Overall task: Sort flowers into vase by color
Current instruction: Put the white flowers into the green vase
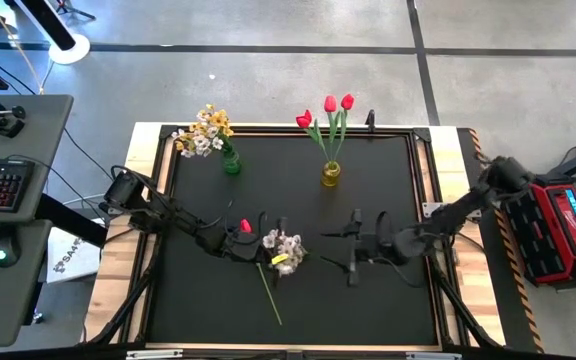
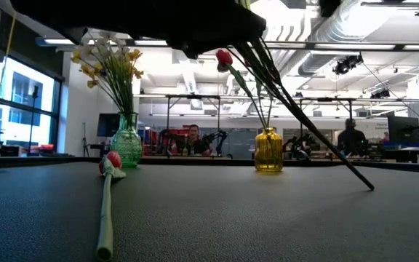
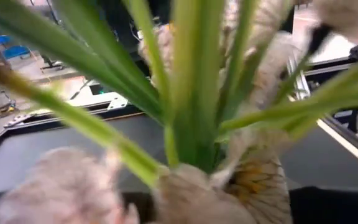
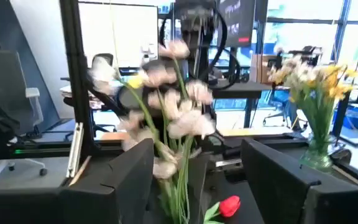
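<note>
The left pincer (image 1: 268, 238) gripped a white blossom spray (image 1: 286, 246) mid-tabletop (image 1: 368, 300), beside a loose red tulip (image 1: 244, 226). The right pincer (image 1: 353, 247) stood spread wide, empty, just right of it. Far off, a green vase (image 1: 231, 163) and a yellow vase (image 1: 330, 175) held flowers.

— What do you make of the tabletop (image 1: 298, 290)?

— You're looking at a matt black mat, finely grained in the low view, inside a pale bare-wood frame (image 1: 128, 270).

— And the vases?

— Your green vase (image 2: 126, 145) and yellow vase (image 2: 268, 151) are clear tinted glass, glossy. The right tool (image 4: 225, 180) looks like matt dark plastic.

— The flowers?

— You can see the white spray (image 3: 253, 186) has soft, cloth-like petals, dull, with smooth plastic-looking green stems. The red tulip (image 2: 112, 161) lying flat has a pale, smooth stem with a slight sheen.
</note>
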You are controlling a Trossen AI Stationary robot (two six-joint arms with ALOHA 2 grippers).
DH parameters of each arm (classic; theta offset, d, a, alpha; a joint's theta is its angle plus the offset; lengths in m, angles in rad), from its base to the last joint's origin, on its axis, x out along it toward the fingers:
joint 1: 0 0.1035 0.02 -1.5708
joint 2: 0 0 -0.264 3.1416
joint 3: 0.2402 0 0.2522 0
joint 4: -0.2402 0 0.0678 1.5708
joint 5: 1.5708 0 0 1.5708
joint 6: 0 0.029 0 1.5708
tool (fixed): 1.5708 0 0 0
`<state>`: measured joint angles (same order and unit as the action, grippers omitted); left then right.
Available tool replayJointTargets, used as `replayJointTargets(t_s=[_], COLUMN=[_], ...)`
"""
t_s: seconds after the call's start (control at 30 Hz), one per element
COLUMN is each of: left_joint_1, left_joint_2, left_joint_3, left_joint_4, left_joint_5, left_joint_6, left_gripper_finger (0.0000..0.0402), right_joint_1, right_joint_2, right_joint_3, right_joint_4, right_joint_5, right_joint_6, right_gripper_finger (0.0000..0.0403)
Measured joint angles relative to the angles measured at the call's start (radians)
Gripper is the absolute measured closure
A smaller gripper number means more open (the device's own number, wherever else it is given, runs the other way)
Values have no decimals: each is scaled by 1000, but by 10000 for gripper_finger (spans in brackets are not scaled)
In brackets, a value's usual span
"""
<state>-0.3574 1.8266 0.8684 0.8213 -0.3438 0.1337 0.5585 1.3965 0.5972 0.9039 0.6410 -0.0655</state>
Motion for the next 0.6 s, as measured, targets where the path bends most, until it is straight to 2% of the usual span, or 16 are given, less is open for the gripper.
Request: replayJointTargets(t_s=[0.1,0.17,0.3,0.4,0.53,0.6], left_joint_1=[-6,-8,-13,-5,42,79], left_joint_2=[-58,-141,-324,-433,-518,-537], left_joint_3=[11,36,150,288,479,557], left_joint_4=[-92,-242,-688,-1061,-1482,-1640], left_joint_5=[-7,-21,-147,-268,-395,-441], left_joint_6=[4,-9,-73,-188,-348,-401], left_gripper_finger=[359,385,394,395,399,399], right_joint_1=[68,108,159,163,153,146], right_joint_2=[-87,-129,-149,-133,-94,-76], right_joint_3=[0,0,0,-1,-2,-2], right_joint_4=[-78,-126,-213,-278,-319,-317], right_joint_5=[81,130,200,225,243,246], right_joint_6=[-14,-13,29,83,134,137], right_gripper_finger=[173,176,182,186,187,187])
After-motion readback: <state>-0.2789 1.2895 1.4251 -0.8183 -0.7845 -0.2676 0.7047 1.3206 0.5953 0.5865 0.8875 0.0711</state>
